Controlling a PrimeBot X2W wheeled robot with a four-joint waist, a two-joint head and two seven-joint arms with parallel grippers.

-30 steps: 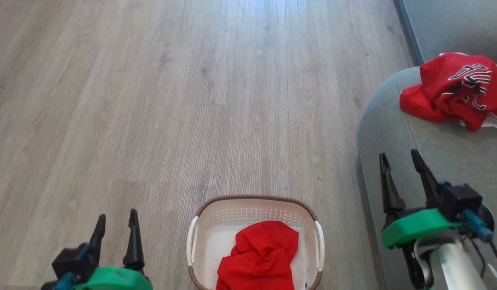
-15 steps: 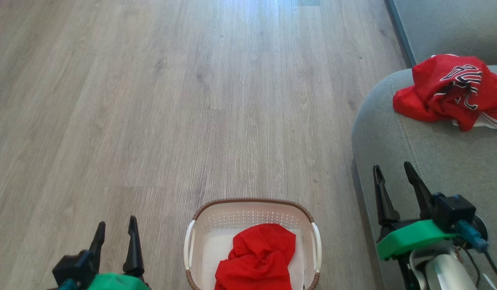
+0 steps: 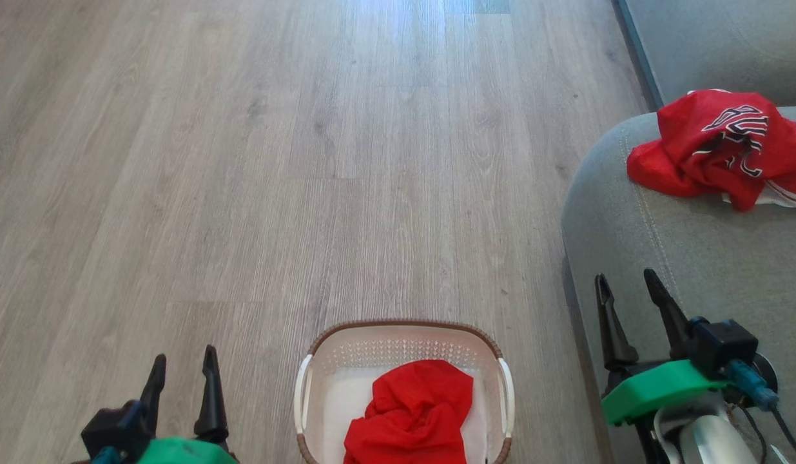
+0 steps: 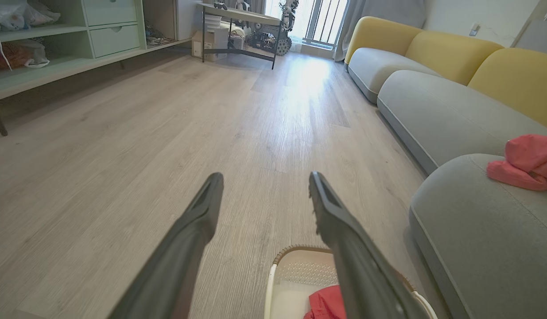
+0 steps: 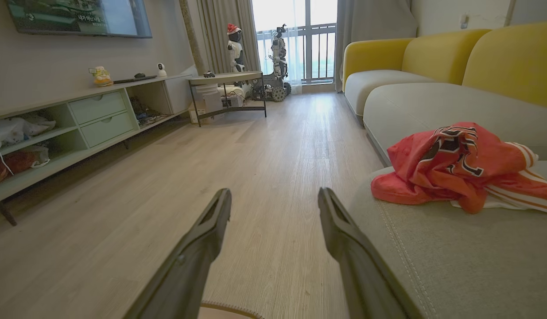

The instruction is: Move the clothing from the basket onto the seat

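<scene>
Clothing on the seat: 1 lettered red garment (image 3: pixel 713 148) was seen bunched on the grey seat cushion (image 3: pixel 681 258), close to its rounded end.
Clothing in the basket: 1 crumpled red garment (image 3: pixel 414 412) was found lying inside the cream basket (image 3: pixel 404 324), which stood on the wood floor (image 3: pixel 307 161) near the seat's edge.
Left gripper (image 3: pixel 184 354): its fingers were held apart with nothing between them, above the floor to the left of the basket.
Right gripper (image 3: pixel 624 276): its fingers were likewise spread and empty, over the seat's near edge, well apart from the lettered garment.
Step in hand: a reach into the basket for the second garment was judged to be due, with 1 of 2 pieces already placed.
Doing it well: the highest fold of the heap should be aimed at, so that the perforated walls and white handles are not caught. A deep bite of cloth should be taken before lifting, as a thin pinch could slip. The garment should be raised clear of the brown rim before it is carried to bare cushion beside the first piece.
</scene>
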